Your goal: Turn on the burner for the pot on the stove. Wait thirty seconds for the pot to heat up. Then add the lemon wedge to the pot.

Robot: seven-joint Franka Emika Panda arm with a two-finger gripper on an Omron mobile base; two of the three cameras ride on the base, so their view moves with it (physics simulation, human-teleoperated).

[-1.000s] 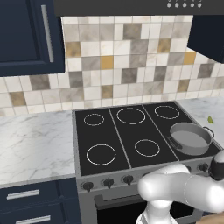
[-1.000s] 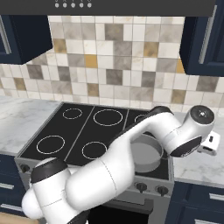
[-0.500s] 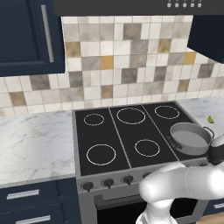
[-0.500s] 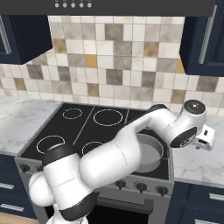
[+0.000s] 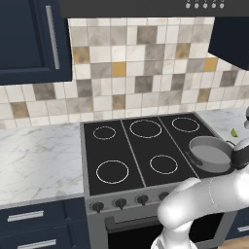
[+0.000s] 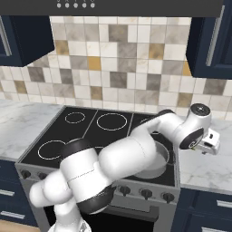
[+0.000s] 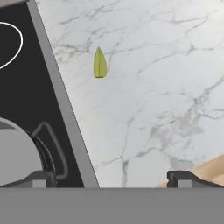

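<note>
The grey pot [image 5: 210, 153] stands on the front right burner of the stove [image 5: 141, 155], and the arm covers part of the pot [image 6: 158, 156] in the right base view. The yellow-green lemon wedge [image 5: 233, 132] lies on the marble counter just right of the stove. In the hand view the lemon wedge [image 7: 99, 63] lies ahead on the marble, with the pot [image 7: 17, 157] and its loop handle at lower left. My gripper [image 7: 113, 178] hangs open above the stove's right edge with nothing between its fingers; the white hand [image 6: 210, 142] hovers right of the pot.
A row of dark knobs [image 5: 129, 200] runs along the stove's steel front. Marble counter [image 5: 39, 160] lies on both sides. Dark cabinets [image 6: 210, 41] and a hood hang above, and a tiled wall [image 5: 146, 73] closes the back.
The hand has shifted a little toward the back beside the pot and turned slightly. Its jaws stay open. Pot and lemon wedge have not moved.
</note>
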